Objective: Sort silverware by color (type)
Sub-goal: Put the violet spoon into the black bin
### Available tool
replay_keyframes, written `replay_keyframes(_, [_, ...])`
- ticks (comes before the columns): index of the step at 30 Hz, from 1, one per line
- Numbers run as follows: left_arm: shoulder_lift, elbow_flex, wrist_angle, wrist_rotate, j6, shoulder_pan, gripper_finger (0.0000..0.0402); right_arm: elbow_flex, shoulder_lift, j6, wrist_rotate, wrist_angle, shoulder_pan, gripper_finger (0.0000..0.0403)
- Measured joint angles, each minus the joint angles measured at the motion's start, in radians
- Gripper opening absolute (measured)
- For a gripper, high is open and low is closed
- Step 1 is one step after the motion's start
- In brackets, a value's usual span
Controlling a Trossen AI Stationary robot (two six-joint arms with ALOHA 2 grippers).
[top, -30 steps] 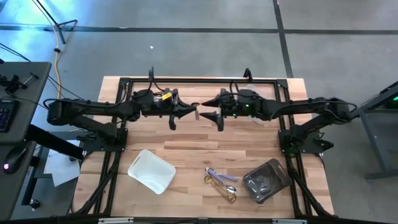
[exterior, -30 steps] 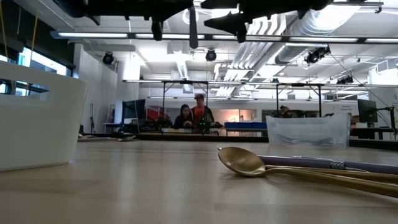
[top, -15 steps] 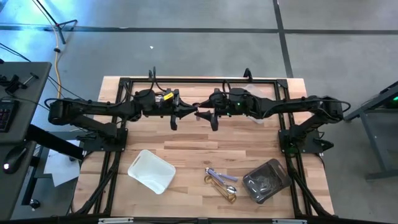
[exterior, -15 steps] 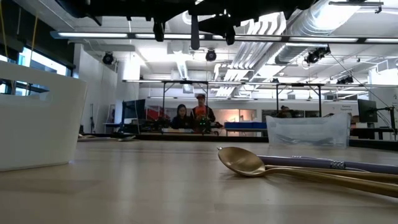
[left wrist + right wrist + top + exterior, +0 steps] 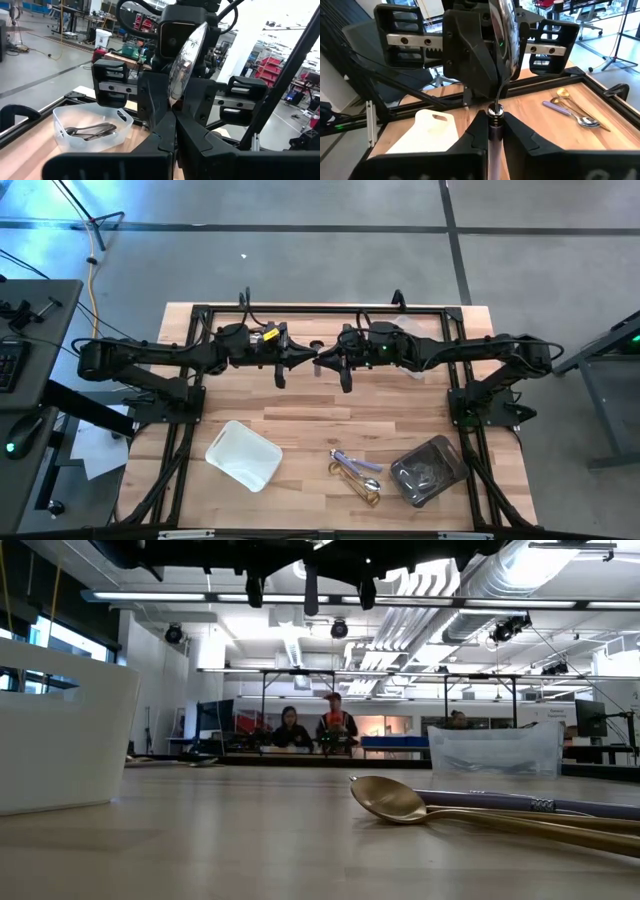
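Here, high above the counter (image 5: 300,415), the left claw (image 5: 303,358) and right claw (image 5: 327,363) meet tip to tip, both clamped on one silver spoon (image 5: 187,60), apparently mid-handover toward the right-side trays.

In the low view, both arms are cut off by the top edge. The white tray (image 5: 60,735) runs past the left edge, and the gold spoon's (image 5: 395,800) handle leaves the frame at right.
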Motion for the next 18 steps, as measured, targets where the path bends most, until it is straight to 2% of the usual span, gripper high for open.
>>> replay_keyframes(6, [-0.001,0.0,-0.016,0.004,0.01,0.0,0.0007,0.0,0.0,-0.013,0.0,-0.004,0.0,0.0033])
replay_keyframes(10, [-0.012,0.0,-0.052,0.034,-0.003,0.001,0.0034,0.0,-0.001,-0.042,0.0,-0.007,0.0,0.0015])
replay_keyframes(14, [-0.083,-0.001,-0.179,0.075,-0.01,0.021,0.0068,0.001,-0.044,-0.13,0.003,-0.053,-0.001,0.0015])
replay_keyframes(18, [-0.187,-0.002,-0.319,0.074,0.041,0.045,0.0094,-0.016,-0.124,-0.156,0.008,-0.212,-0.018,0.0015])
